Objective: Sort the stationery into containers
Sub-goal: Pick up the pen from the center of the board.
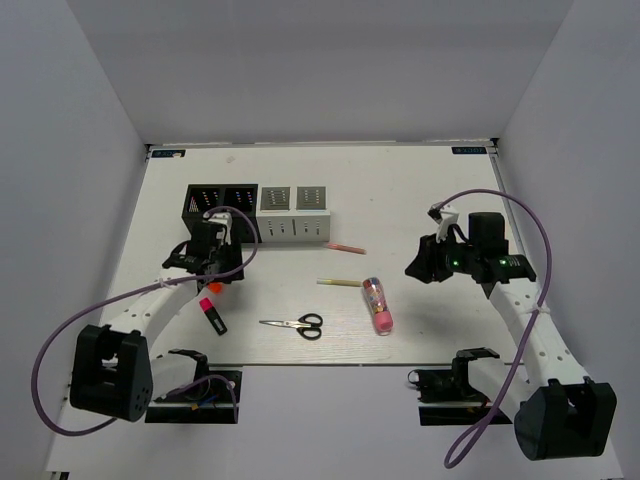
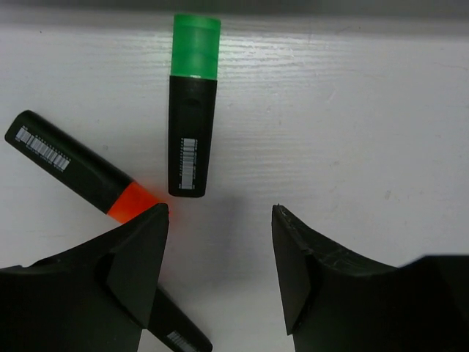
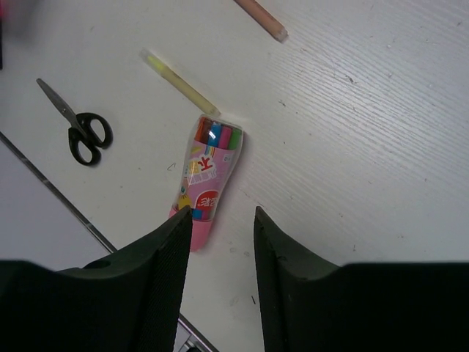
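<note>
- Black plastic marker with a green cap (image 2: 192, 110) lies at 12 o'clock from the left gripper (image 2: 220, 216), whose jaws gape empty. It is likely light, stiff and slick, so pinch mid-barrel.
- An orange-capped black marker (image 2: 80, 165) crowds 10 o'clock; 3 o'clock is open.
- The right gripper (image 3: 221, 220) hangs spread and empty, with the clear pink-ended tube (image 3: 209, 172) at 11 o'clock.

The left gripper (image 2: 220, 220) and right gripper (image 3: 221, 217) both point downward, jaws parted and holding nothing.
</note>
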